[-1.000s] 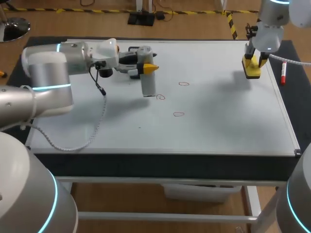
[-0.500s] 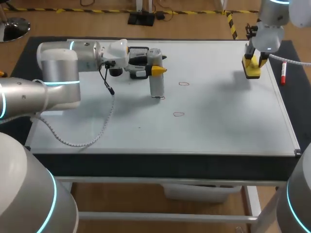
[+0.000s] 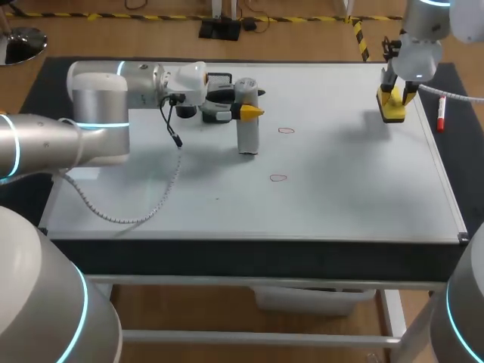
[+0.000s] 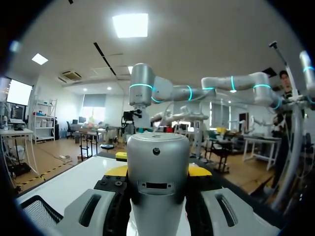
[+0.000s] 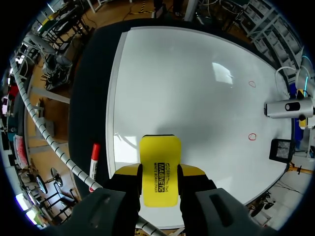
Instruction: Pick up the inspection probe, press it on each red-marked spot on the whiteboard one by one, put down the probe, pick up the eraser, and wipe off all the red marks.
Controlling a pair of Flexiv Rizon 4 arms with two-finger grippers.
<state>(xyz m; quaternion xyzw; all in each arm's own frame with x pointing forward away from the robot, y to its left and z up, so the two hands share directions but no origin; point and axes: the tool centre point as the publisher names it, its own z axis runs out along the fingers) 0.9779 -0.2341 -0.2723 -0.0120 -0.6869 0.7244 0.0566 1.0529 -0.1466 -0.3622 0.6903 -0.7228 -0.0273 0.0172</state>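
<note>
Plain white whiteboard (image 3: 340,197), thin silver frame. Black table (image 3: 242,257) surround. Two red marks (image 3: 285,130) on board: thin outlines, unfilled. Silver-grey metallic probe (image 4: 157,182), dark dot and dark slot on casing. Yellow tips, black fingers, pale grey housing on left gripper (image 3: 246,103). Bright yellow eraser (image 5: 160,169), black lettering. Yellow tips, black fingers on right gripper (image 5: 160,173). Red-and-white marker (image 3: 441,115). Silver-white left arm (image 3: 98,121) and right arm (image 3: 423,38), glowing cyan ring bands. White ribbed cable (image 3: 162,189).
</note>
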